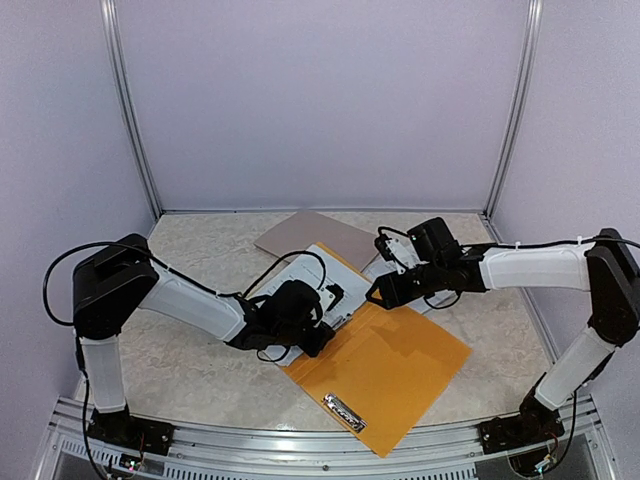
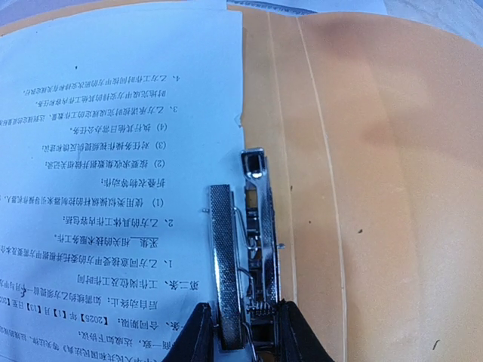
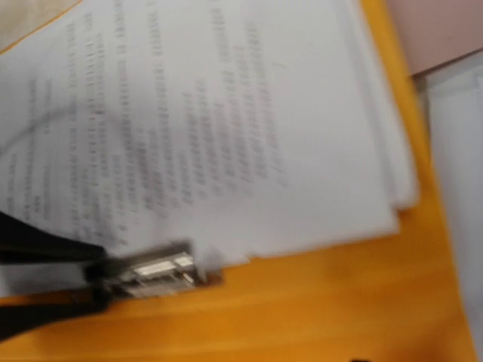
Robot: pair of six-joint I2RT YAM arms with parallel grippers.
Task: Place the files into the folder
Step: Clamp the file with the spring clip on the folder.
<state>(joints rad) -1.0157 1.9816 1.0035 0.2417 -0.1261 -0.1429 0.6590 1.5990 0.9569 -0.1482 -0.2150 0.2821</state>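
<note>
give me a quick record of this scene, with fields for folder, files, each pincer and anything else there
folder: orange folder, lying open on the table
files: white printed sheets, stacked on the folder's far-left part
left pincer: left pincer shut on the metal clip lever at the sheets' edge
right pincer: right pincer over the folder's far edge; part open
other: grey-brown clipboard behind the folder
status: sheets lie on the folder, cover not closed

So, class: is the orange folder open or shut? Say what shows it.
Open. The folder lies spread flat, and the files rest on its inner face beside the spine creases.
</note>
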